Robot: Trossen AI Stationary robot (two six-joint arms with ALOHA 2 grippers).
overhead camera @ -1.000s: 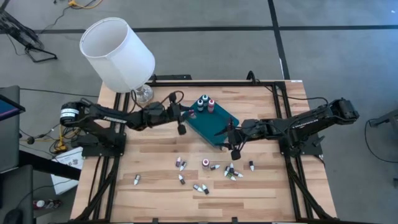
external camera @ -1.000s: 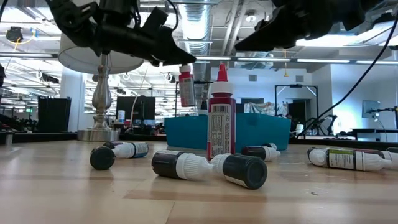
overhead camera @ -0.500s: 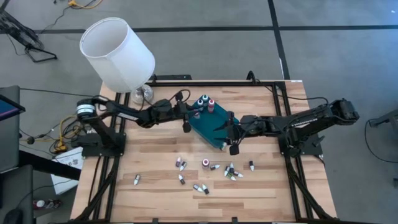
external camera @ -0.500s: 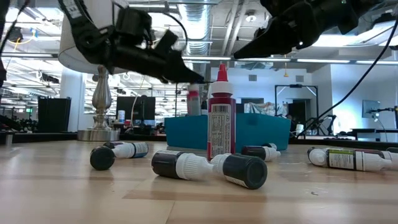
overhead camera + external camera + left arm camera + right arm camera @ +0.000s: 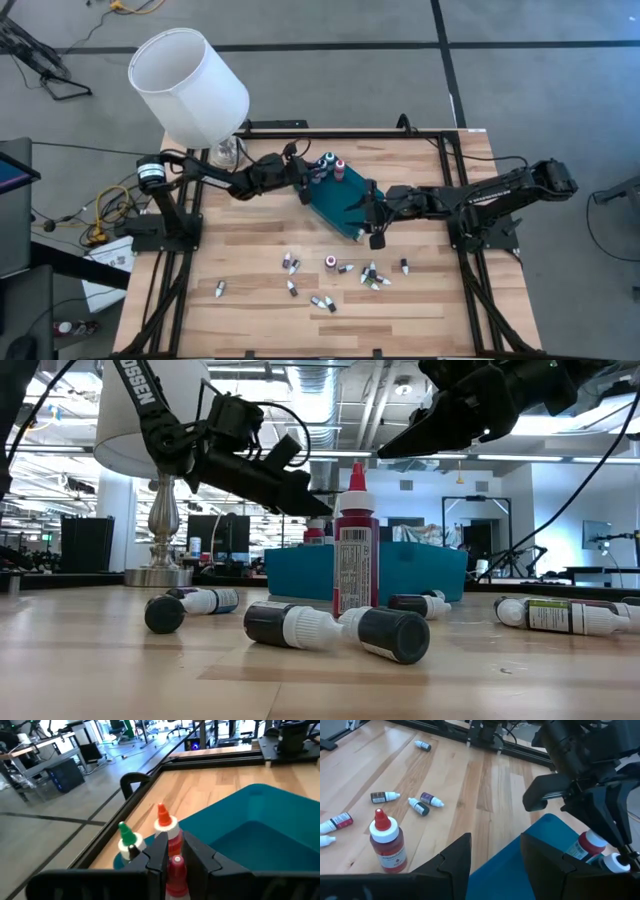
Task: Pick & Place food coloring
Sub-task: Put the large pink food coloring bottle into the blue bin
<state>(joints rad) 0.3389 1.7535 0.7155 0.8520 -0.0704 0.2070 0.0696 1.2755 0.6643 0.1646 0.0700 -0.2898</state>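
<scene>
Low view: upright red food coloring bottle (image 5: 355, 540) bears unreadable label print.

readable text: "ROSSEN" in white on the dark left arm (image 5: 140, 400) | printed label on upright red dropper bottle (image 5: 354, 565): illegible

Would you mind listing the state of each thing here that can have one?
Left gripper: shut on a red bottle, at the tray's far corner.
Right gripper: open, empty, above the tray.
Tray: holds upright bottles in one corner.
Red-capped bottle: upright on the table.
Loose bottles: lying on the table.
Lamp: upright; lit or not, cannot tell.
</scene>
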